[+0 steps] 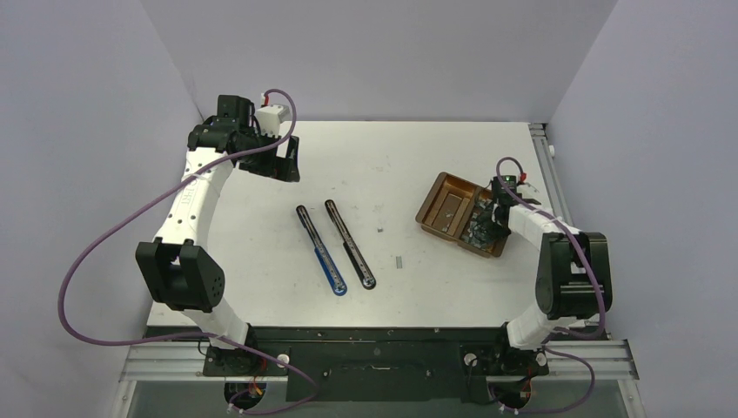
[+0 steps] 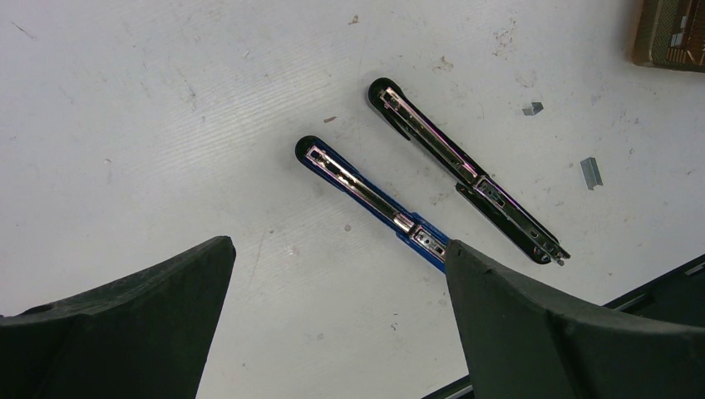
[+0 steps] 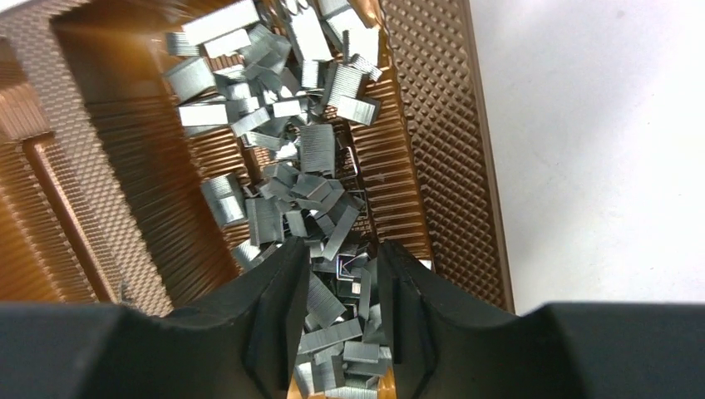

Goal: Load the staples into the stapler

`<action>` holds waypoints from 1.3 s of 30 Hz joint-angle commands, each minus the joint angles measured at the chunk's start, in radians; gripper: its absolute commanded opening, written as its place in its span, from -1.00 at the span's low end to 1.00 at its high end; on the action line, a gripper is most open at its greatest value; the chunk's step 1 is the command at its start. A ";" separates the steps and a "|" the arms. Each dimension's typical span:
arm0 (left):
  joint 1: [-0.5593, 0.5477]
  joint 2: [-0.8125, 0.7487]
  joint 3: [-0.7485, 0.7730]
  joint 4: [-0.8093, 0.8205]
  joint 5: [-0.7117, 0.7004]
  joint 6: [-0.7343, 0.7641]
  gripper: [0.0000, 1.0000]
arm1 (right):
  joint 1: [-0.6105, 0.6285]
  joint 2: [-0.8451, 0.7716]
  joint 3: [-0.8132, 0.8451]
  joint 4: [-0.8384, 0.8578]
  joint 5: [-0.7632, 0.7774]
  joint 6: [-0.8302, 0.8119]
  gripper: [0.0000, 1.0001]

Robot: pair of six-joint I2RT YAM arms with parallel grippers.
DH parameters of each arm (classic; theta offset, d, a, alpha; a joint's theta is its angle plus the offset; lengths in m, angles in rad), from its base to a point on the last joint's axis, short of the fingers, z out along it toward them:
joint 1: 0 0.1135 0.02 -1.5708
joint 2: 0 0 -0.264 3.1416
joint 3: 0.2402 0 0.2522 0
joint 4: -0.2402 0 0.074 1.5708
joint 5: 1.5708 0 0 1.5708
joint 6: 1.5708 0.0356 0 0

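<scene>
Two staplers lie opened flat, side by side at mid-table: a blue stapler and a black stapler, both with their metal channels facing up. A heap of silver staples fills the right compartment of a brown tray. My right gripper is down in that heap, its jaws a little apart, with loose strips lying between and below them and none clamped. My left gripper hangs wide open, high at the back left, holding nothing.
Two stray staple strips lie on the table right of the staplers, one nearer the front than the other. The tray's left compartment holds a flat brown insert. The table's right edge runs just past the tray.
</scene>
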 commanded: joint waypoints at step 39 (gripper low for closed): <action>0.016 -0.022 0.017 0.012 0.010 0.014 0.92 | 0.005 -0.062 0.060 -0.010 0.009 0.010 -0.83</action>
